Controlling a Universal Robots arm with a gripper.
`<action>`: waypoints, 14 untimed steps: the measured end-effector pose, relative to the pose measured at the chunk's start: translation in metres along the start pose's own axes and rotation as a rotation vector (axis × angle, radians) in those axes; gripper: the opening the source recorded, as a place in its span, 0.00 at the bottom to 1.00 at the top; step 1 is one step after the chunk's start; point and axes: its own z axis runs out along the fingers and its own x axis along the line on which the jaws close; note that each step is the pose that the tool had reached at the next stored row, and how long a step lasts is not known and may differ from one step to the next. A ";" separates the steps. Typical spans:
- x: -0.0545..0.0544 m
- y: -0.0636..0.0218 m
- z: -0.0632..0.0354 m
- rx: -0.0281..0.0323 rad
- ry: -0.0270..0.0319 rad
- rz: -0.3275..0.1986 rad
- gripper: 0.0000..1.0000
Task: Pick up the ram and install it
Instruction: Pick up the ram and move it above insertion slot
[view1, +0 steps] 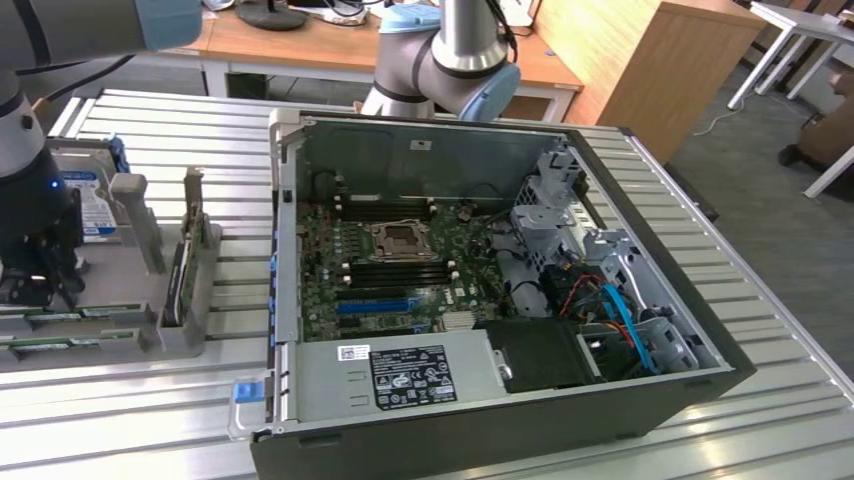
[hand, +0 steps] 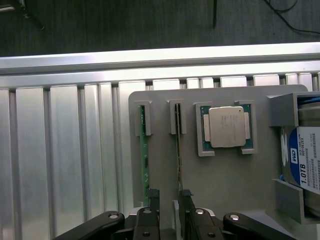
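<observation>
Overhead on the wrist view, general layout on the exterior view.

At the exterior view's left, on the slatted metal table (hand: 60, 150): grey parts tray (hand: 230, 185), with the gripper (hand: 169, 202) hanging over it. Stands partly open, grips nothing.

In a tray slot, on edge and seen as a thin line: the ram (hand: 178, 145), not yet lifted. Runs between the fingertips (hand: 153, 199), close against one of them; contact cannot be told.

In the neighbouring slot, just outside the other fingertip: second green stick (hand: 145, 155).

Beside the ram's slot: processor (hand: 226, 127), flat in a square holder.

At the tray's edge: hard drive (hand: 304, 160), blue label showing.

To the exterior view's right of the tray: open computer case (view1: 534, 425), motherboard (view1: 327, 290) exposed, well apart from the ram.
</observation>
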 end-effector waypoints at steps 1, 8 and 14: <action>0.001 -0.0001 0.0001 0.0001 -0.0001 0.000 0.30; 0.009 -0.0007 -0.0001 0.0001 0.0000 0.000 0.30; 0.010 -0.0009 -0.0001 0.0001 0.0000 -0.005 0.30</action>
